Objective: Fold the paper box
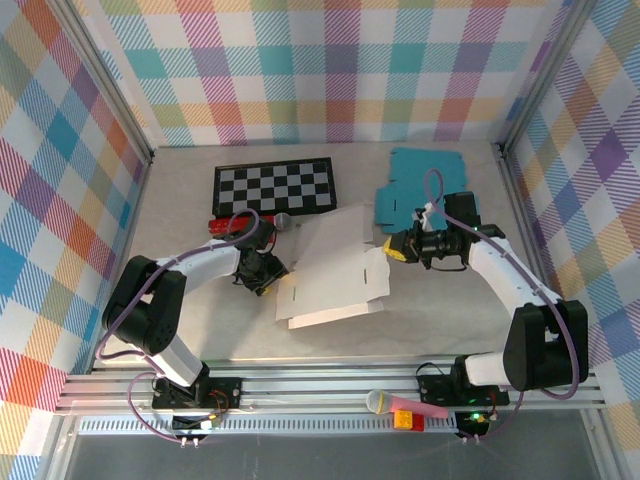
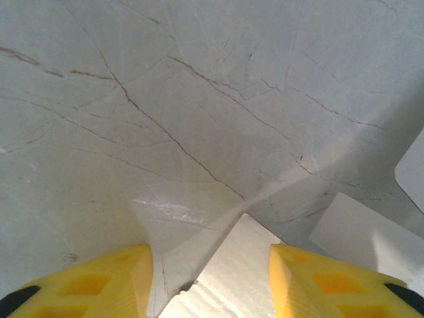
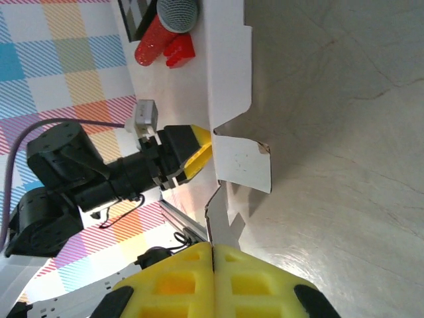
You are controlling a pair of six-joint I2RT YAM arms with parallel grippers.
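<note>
The paper box [image 1: 335, 275] is tilted at the middle of the table [image 1: 450, 320], its right side held up. The right pincer [image 3: 212, 246] is pinching fully closed, apparently on the thin flap at the box's right edge, probably to raise that side. The left pincer [image 2: 209, 260] is standing open astride the box's left corner, likely bracing it against sliding.
</note>
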